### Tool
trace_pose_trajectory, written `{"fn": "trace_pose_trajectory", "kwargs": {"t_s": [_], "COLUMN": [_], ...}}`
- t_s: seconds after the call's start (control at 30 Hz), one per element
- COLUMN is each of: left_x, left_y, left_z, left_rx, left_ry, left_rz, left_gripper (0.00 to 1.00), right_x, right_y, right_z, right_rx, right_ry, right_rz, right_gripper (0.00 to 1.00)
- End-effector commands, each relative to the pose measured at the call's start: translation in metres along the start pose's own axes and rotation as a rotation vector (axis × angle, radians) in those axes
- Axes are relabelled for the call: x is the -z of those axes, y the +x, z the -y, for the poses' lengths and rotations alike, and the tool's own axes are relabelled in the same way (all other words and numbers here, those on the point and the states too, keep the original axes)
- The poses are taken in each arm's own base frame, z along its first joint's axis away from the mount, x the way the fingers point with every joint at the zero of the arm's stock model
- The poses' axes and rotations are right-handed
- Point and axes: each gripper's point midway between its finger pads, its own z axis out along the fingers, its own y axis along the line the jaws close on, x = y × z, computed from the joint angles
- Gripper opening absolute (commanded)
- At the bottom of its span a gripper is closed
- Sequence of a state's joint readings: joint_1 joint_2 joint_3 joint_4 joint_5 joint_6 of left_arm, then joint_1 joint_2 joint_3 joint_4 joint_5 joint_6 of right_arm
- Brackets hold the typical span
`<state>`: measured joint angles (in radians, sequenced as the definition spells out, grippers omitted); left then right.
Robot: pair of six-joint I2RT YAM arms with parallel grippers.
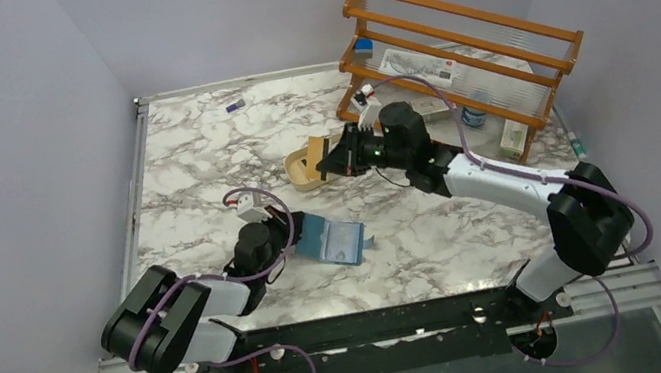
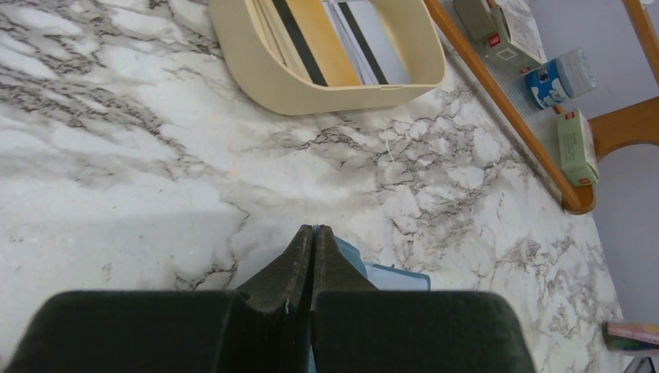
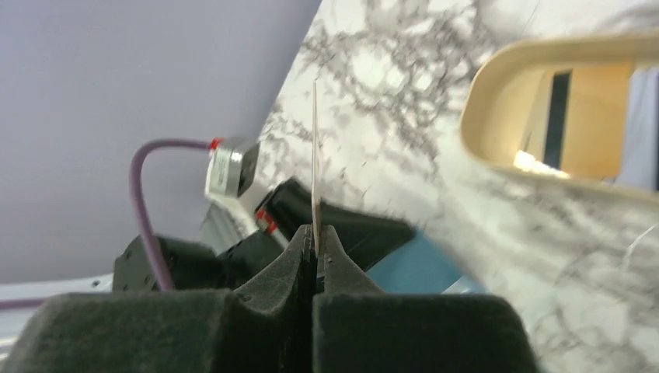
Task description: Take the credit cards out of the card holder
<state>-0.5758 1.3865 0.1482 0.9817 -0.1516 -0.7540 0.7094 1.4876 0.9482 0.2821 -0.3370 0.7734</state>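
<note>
credit card (image 3: 315, 155) edge-on, seemingly lengthwise outward.

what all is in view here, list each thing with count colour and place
tray: one, tan oval, mid table
credit cards: at least two, yellow and pale with dark stripes, in the tray; one more, edge-on, in the right gripper
card holder: one, teal, open, nearer than the tray
rack: one, orange wood, far right corner, holding small boxes and a blue-white jar
small purple thing: one, far left of table
table: one, white marble pattern
left gripper: black, shut, at the card holder's edge
right gripper: black, shut on a card, by the tray
</note>
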Motion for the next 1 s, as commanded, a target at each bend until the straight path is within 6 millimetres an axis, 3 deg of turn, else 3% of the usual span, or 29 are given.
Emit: {"fn": "trace_pose_trajectory", "kwargs": {"t_s": [0.0,0.13,0.33,0.6,0.97], "left_x": [0.011,0.017,0.028,0.031,0.032], "left_y": [-0.001,-0.003,-0.001,-0.004,-0.006], "left_z": [-0.016,-0.017,-0.015,-0.015,-0.018], "left_rx": [-0.016,-0.006,0.023,0.012,-0.003], "left_ry": [-0.054,-0.051,-0.031,-0.032,-0.047], "left_rz": [0.017,0.024,0.021,0.03,0.035], "left_gripper": [0.0,0.0,0.0,0.0,0.0], "right_x": [-0.021,-0.049,-0.072,-0.102,-0.116], "right_y": [0.002,-0.001,-0.018,-0.013,0.024], "right_z": [0.041,0.064,0.077,0.099,0.143], "right_rx": [0.162,0.229,0.337,0.375,0.307], "right_ry": [0.098,0.15,0.144,0.155,0.195], "right_rz": [-0.164,-0.236,-0.22,-0.313,-0.403], "right_gripper": [0.01,0.01,0.01,0.01,0.01]}}
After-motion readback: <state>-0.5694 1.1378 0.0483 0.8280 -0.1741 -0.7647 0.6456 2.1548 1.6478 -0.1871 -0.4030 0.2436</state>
